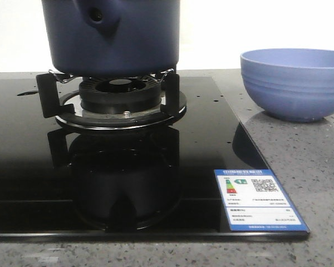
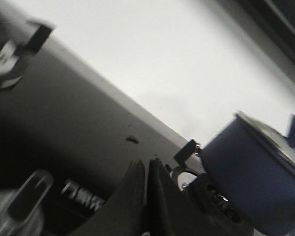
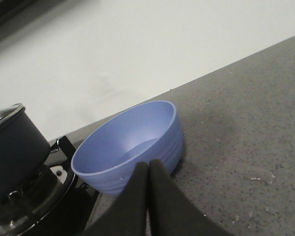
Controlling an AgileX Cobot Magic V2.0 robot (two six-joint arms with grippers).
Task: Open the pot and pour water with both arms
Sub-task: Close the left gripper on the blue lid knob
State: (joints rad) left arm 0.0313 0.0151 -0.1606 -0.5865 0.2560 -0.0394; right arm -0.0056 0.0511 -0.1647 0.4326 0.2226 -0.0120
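Observation:
The dark navy-blue pot (image 1: 111,36) stands on the burner grate (image 1: 117,97) of the black glass stove, its handle stub with the small hole facing the front camera. In the left wrist view the pot (image 2: 250,177) shows with a glass lid (image 2: 273,137) on it. My left gripper (image 2: 146,164) is shut and empty, above the stove top and apart from the pot. My right gripper (image 3: 148,167) is shut and empty, above the counter just in front of the periwinkle ribbed bowl (image 3: 130,147). Neither gripper shows in the front view.
The periwinkle bowl (image 1: 292,83) sits on the grey speckled counter (image 1: 317,183) right of the stove. The black glass stove top (image 1: 100,183) carries an energy label (image 1: 259,199) at its front right corner. A stove knob (image 2: 19,206) and a second grate (image 2: 14,54) show in the left wrist view.

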